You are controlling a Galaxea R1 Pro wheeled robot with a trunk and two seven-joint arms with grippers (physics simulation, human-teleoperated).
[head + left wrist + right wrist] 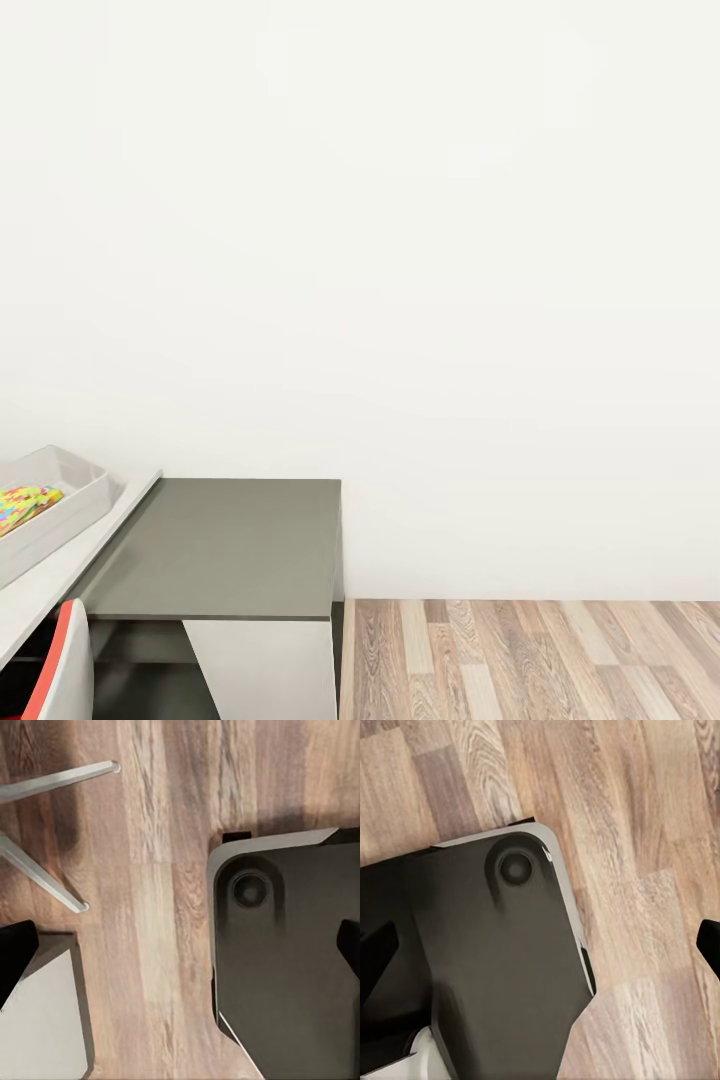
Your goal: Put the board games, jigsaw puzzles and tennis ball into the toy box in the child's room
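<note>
No legible text, label, brand, number or sign is present in any view. The toy box (60, 497), the multicoloured jigsaw puzzles (25, 503) inside it and the table (225, 550) bear no lettering. The robot base (292, 960) over the wooden floor (645, 832) carries no markings either.

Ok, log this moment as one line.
phase: in transit | toy box on table: holds jigsaw puzzle | left gripper: open, empty | right gripper: open, empty
</note>
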